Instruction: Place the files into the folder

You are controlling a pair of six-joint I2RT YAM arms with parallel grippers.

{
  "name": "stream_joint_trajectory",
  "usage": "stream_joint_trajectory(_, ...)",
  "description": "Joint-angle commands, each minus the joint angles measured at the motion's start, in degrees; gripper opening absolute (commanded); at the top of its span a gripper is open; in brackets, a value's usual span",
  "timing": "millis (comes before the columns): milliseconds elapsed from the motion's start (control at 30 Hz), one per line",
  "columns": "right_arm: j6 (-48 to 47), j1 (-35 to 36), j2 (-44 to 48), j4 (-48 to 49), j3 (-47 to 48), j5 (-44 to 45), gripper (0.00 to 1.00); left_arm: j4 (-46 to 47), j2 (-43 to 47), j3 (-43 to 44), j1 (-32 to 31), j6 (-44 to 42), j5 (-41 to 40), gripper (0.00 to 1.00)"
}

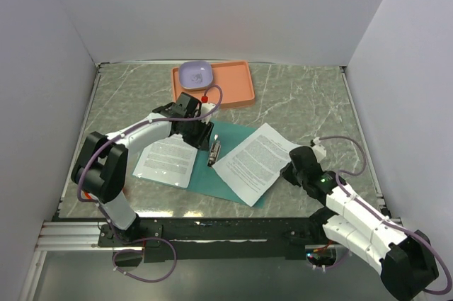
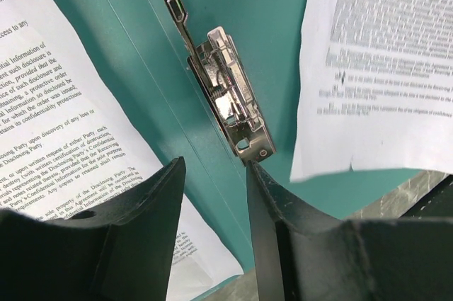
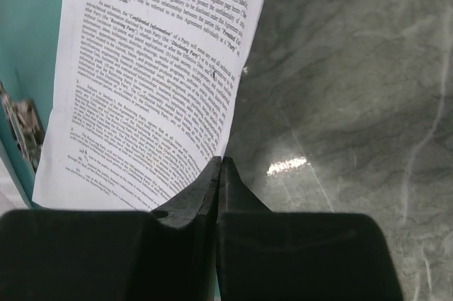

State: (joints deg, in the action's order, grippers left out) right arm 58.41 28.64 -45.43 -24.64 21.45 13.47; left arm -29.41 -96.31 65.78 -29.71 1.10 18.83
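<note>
Right pincer (image 3: 220, 161) sits nearest, jaws together on the edge of the right file (image 3: 141, 81). It would do best to draw that sheet inward slowly, turning it square to the fastener (image 2: 230, 103). The sheet lies partly over the folder (image 2: 283, 3), long axis slanting near-left to far-right. Left pincer (image 2: 216, 173) hovers at the fastener, jaws apart, empty.

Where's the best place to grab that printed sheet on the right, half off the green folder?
Pinch the right sheet at its right-hand edge, coming in low from the right: it bows up, and that edge reaches past the folder over the table.
</note>
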Motion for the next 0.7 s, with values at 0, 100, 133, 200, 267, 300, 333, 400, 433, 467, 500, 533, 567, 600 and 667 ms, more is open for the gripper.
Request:
stream_joint_trajectory(0, -10.1, 0.4, 1.3, 4.9, 2.6, -5.6, 0.0, 0.5, -0.4, 1.4, -0.2, 0.0, 1.1, 0.46)
stream_joint_trajectory(100, -13.4, 0.4, 1.1, 8.1, 3.2, -8.9, 0.0, 0.8, 0.0, 0.6, -0.2, 0.0, 0.6, 0.46)
stream_joint_trajectory(133, -14.1, 0.5, 0.4, 8.9, 3.5, -9.6, 0.0, 0.8, 0.1, 0.6, -0.2, 0.0, 0.4, 0.46)
stream_joint_trajectory(200, -16.1, 0.5, -0.6, 9.7, 5.4, -11.0, 0.0, 0.7, 0.2, 0.5, -0.3, -0.2, 0.2, 0.46)
stream_joint_trajectory(267, -17.7, 0.4, -2.7, 10.0, 7.1, -11.8, 0.0, 0.4, 0.2, 0.6, -0.2, -0.3, 0.0, 0.46)
stream_joint_trajectory(300, -18.2, 0.4, -3.3, 10.0, 8.6, -12.0, 0.0, 0.4, 0.1, 0.6, -0.2, -0.3, -0.1, 0.46)
stream_joint_trajectory(333, -18.9, 0.4, -4.7, 10.1, 9.4, -12.2, 0.0, 0.5, 0.1, 0.6, -0.2, -0.3, -0.1, 0.46)
stream_joint_trajectory(400, -19.5, 0.4, -5.8, 10.7, 11.0, -12.9, 0.0, 0.5, 0.1, 0.5, -0.2, -0.2, -0.2, 0.46)
stream_joint_trajectory(433, -19.7, 0.4, -7.1, 10.9, 11.4, -13.2, 0.0, 0.5, 0.1, 0.4, -0.2, -0.2, -0.2, 0.46)
stream_joint_trajectory(467, -20.0, 0.4, -7.7, 11.6, 11.9, -13.2, 0.0, 0.4, 0.1, 0.3, -0.2, -0.3, -0.2, 0.46)
stream_joint_trajectory(500, -20.1, 0.4, -8.3, 11.9, 12.6, -13.2, 0.0, 0.3, 0.2, 0.4, -0.2, -0.3, -0.3, 0.46)
stream_joint_trajectory(533, -20.4, 0.4, -9.4, 12.1, 12.9, -14.5, 0.0, 0.3, 0.2, 0.2, -0.2, -0.4, -0.3, 0.46)
stream_joint_trajectory(567, -20.5, 0.4, -10.0, 12.9, 13.2, -15.3, 0.0, 0.3, 0.2, 0.1, -0.2, -0.4, -0.4, 0.46)
stream_joint_trajectory(600, -20.6, 0.4, -10.6, 13.2, 13.7, -15.6, 0.0, 0.3, 0.3, 0.1, -0.2, -0.5, -0.4, 0.46)
stream_joint_trajectory(667, -20.7, 0.4, -12.4, 13.7, 14.2, -16.5, 0.0, 0.2, 0.4, 0.1, -0.2, -0.5, -0.4, 0.46)
